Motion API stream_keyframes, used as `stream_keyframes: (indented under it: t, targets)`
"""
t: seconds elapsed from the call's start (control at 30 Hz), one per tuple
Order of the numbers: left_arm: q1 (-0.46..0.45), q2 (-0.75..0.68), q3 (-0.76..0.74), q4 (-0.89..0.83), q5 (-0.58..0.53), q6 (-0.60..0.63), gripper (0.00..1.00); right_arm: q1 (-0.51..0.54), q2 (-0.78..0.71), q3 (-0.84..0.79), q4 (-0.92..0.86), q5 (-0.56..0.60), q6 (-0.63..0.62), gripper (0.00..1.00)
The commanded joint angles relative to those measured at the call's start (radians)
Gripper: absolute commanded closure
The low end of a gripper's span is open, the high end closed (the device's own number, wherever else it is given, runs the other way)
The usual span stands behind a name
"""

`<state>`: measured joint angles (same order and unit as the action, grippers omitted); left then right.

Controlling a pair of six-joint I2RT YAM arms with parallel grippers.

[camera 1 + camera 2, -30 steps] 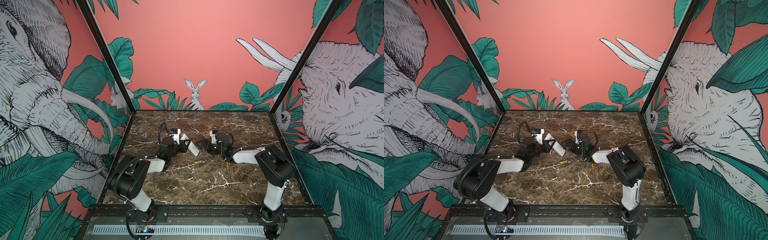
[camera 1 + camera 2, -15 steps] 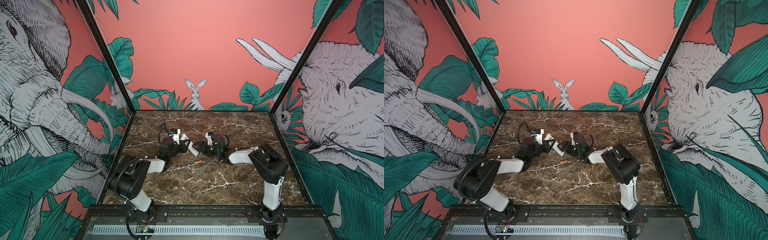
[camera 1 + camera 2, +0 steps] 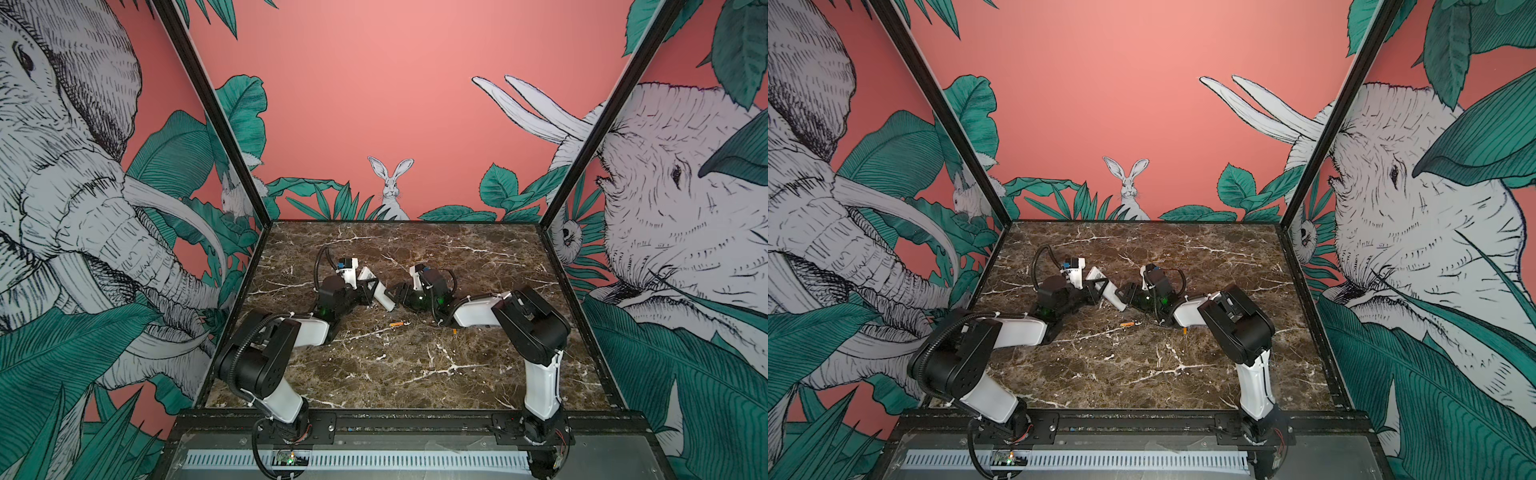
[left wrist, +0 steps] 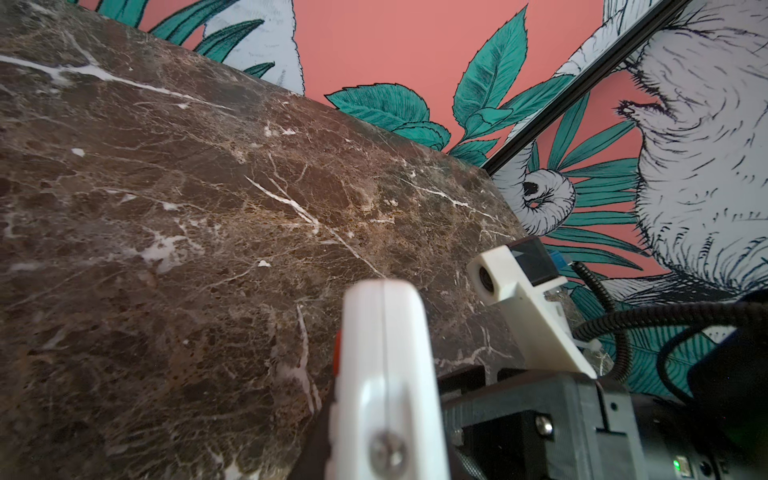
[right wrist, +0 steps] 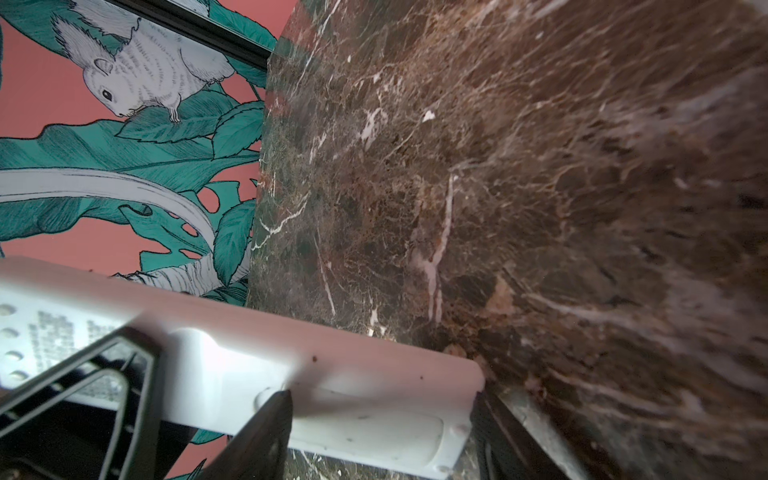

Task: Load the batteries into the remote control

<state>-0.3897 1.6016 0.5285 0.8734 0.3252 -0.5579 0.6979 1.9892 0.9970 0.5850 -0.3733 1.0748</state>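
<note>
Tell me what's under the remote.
Bare table shows under the tilted remote; both batteries lie clear of it. The left gripper hides the spot beneath its middle.

You are working on a dark brown marble-patterned table [image 3: 415,374] [image 3: 1121,374] with white veins running across it. Two things lie directly on it, both in the middle of its width, about halfway back. In both top views an orange battery [image 3: 397,323] [image 3: 1128,323] lies flat and roughly crosswise on bare marble. A second battery [image 3: 455,331] [image 3: 1184,330] lies to its right, apart from it and partly hidden, so you see only a short orange stub. In the wrist views the table [image 4: 166,208] [image 5: 540,166] shows only veined surface.
</note>
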Motion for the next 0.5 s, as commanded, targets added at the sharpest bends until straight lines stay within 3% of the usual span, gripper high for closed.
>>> stream_keyframes:
  t: [0.0,0.47]
  targets:
    - [0.001,0.006,-0.021,0.02,-0.003,0.003,0.87,0.022,0.025,0.016,0.019,0.011,0.052,0.32]
    - [0.0,0.011,-0.017,0.019,-0.002,0.001,0.87,0.037,0.014,0.013,0.072,-0.008,0.071,0.27]
